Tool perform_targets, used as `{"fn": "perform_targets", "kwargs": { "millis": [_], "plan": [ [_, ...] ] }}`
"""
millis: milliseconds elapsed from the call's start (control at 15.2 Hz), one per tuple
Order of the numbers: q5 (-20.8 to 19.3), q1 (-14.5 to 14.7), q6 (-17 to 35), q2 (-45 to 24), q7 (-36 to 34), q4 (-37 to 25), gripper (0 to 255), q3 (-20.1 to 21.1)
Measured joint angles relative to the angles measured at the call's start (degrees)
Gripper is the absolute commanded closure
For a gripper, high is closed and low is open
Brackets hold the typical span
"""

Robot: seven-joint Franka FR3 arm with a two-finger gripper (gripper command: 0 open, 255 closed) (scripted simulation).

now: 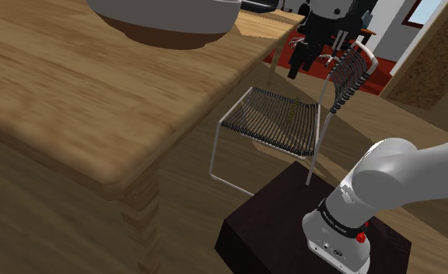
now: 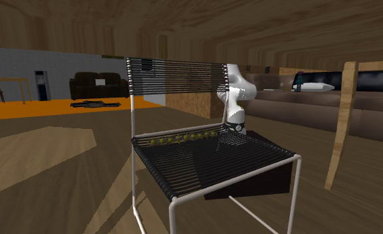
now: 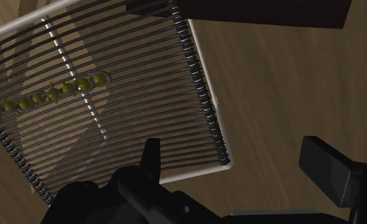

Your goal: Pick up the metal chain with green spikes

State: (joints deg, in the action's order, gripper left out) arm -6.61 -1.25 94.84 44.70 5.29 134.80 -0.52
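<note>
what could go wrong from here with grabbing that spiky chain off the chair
The chain lies at the back of the chair seat, right under the backrest; the gripper may hit the backrest coming down.
The seat is strung cords with gaps: the open gripper could snag one or push the thin chain through.
The gripper sits off to the chain's side, near the seat's edge, and may close on nothing.
</note>
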Motion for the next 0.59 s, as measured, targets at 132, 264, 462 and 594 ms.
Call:
{"fn": "perform_targets", "kwargs": {
  "millis": [132, 264, 462, 594],
  "plan": [
    [-0.09, -0.36, 0.59, -0.76, -0.03, -0.1, 0, -0.53],
    [-0.13, -1.38, 2.58, -2.28, -0.6, 0.62, 0, -1.87],
    [-0.2, -3.26, 5.52, -6.72, -0.98, -0.45, 0, -4.72],
    [-0.1, -4.46, 7.76, -9.55, -1.2, -0.75, 0, -6.7]
  ]
}}
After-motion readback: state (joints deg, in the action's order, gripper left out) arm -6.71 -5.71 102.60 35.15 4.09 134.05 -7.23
